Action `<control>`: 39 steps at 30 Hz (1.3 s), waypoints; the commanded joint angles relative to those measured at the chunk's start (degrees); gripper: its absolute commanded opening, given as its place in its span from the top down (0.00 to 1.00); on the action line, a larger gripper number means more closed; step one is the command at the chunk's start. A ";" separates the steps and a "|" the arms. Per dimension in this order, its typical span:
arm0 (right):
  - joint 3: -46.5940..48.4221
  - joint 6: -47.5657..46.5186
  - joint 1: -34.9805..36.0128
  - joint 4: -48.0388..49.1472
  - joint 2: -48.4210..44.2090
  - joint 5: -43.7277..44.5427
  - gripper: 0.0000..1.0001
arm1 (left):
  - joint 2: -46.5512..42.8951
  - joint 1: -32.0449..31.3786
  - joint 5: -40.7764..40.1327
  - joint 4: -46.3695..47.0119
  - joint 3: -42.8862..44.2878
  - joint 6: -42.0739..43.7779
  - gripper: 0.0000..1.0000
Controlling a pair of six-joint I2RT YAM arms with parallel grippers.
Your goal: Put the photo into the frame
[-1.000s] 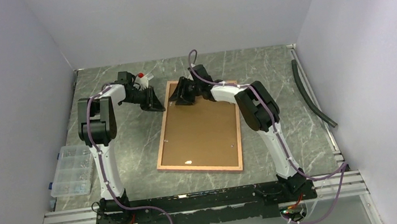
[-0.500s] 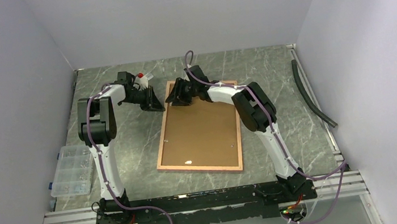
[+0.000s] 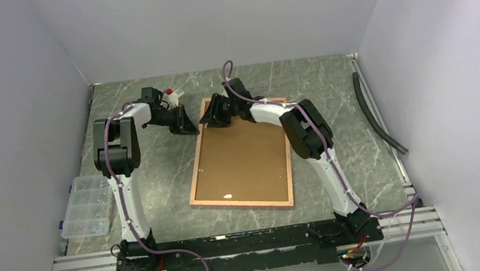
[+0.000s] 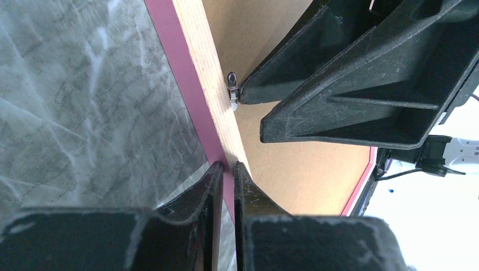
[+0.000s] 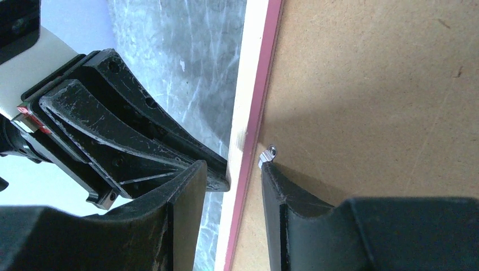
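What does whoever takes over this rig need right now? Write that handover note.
Left hand: nearly shut, empty, tips at the outer edge of the pink-and-wood rectangular picture frame.
Right hand: open, straddling that rail beside a small metal tab.
Done: frame lies face down on the grey marble table, plain brown backing board in it.
Left: blue coastal photo print not visible; probably confirm it is underneath.

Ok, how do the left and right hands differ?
The left hand is nearly closed, tips at the outside of the frame; the right hand is open, straddling its edge. One right finger meets a metal clip on the backing; no left finger does. Both are at the same far corner.
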 commanded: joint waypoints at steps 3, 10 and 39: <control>1.44 -0.63 0.17 -0.27 3.24 1.53 0.56 | -0.22 -0.87 -3.58 0.65 -1.80 1.83 0.86; 3.06 -1.31 0.14 0.91 4.25 -1.78 0.56 | -0.12 -0.80 -3.69 0.16 -1.78 2.42 0.87; 4.55 -0.15 -0.04 2.78 5.73 -3.61 0.53 | -2.08 -0.36 -4.00 -1.61 -2.15 4.36 0.88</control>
